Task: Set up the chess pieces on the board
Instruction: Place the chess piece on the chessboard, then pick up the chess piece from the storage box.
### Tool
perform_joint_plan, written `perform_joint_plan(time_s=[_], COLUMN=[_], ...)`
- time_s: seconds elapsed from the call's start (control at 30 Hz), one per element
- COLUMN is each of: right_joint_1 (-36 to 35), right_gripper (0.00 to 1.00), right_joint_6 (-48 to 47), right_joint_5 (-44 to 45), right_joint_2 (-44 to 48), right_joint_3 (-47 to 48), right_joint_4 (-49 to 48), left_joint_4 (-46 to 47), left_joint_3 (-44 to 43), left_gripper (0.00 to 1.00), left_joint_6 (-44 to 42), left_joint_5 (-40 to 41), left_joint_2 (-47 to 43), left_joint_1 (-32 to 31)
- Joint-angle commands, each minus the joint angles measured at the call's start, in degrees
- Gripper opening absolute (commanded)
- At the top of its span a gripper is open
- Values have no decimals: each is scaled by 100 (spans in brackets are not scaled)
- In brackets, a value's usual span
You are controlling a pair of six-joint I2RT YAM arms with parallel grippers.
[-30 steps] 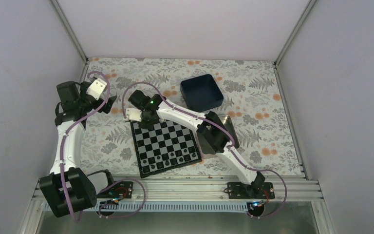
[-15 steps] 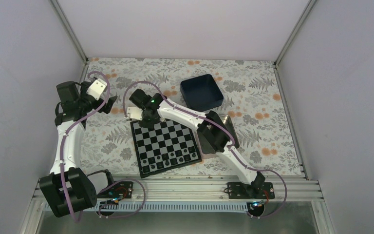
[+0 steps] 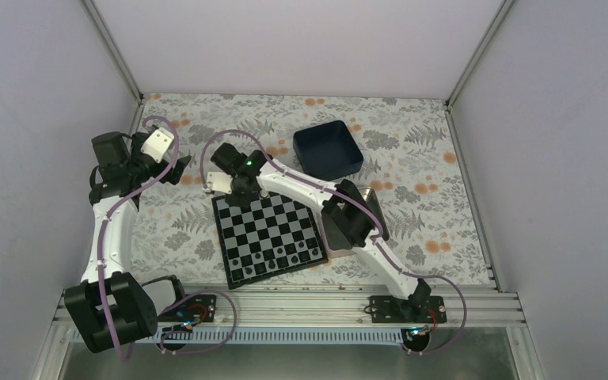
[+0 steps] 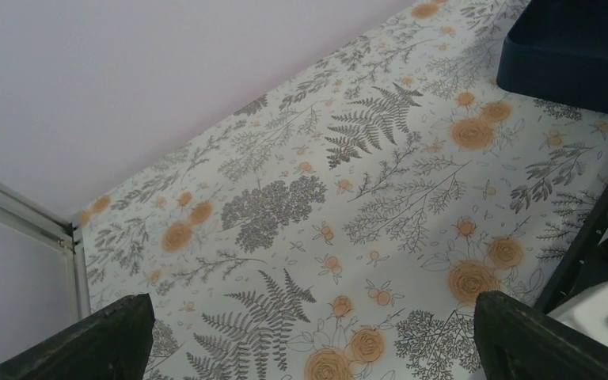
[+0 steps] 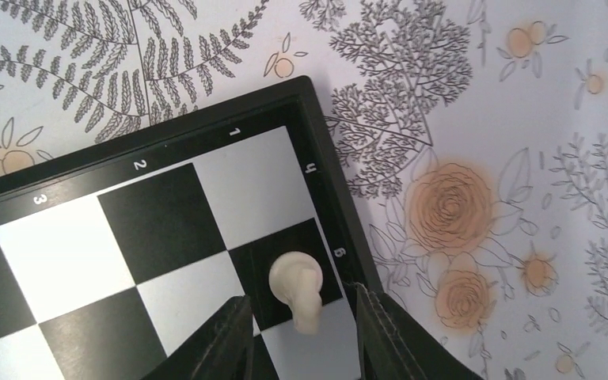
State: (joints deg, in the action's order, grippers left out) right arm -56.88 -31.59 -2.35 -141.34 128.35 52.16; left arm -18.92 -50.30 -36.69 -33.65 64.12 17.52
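The board lies at the table's middle, with black pieces on its near rows. In the right wrist view the board's corner fills the left. One cream-white chess piece stands on a dark edge square, one square from that corner. My right gripper is open, a finger on each side of the piece with a gap to both. In the top view the right gripper is over the board's far left corner. My left gripper is open and empty over the floral mat, left of the board.
A dark blue square box stands behind the board, and also shows in the left wrist view. A silver tin lies right of the board, mostly hidden by the right arm. Walls close in the table on three sides.
My right wrist has shifted slightly toward the far side, over the board's far left corner. The left arm has not moved.
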Motion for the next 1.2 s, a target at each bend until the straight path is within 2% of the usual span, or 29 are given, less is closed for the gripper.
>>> perform_joint_plan(time_s=[0.0,0.2,0.33,0.53,0.7,0.9,1.17], right_joint_1=[195,920,1847,2900,3559,3877,3875], right_gripper=[36,40,40,40,40,40,39], right_joint_6=[182,160,-116,-554,-718,-822,-779], right_joint_5=[-12,-397,-940,-741,-735,-714,-864], right_joint_2=[764,2034,3086,4367,5237,5447,4961], right_joint_3=[-89,-1108,-2378,-4270,-5492,-6514,-6689], right_joint_4=[-53,185,398,479,314,37,-347], left_joint_4=[36,55,37,64,67,-19,-22], left_joint_3=[-13,-69,-119,-153,-217,-348,-317], left_gripper=[100,100,100,100,100,100,100], left_joint_6=[-48,2,42,112,170,175,176], left_joint_5=[-224,-299,-349,-405,-430,-467,-459], left_joint_2=[-67,-29,50,155,228,348,348], left_joint_1=[36,37,40,37,32,32,32])
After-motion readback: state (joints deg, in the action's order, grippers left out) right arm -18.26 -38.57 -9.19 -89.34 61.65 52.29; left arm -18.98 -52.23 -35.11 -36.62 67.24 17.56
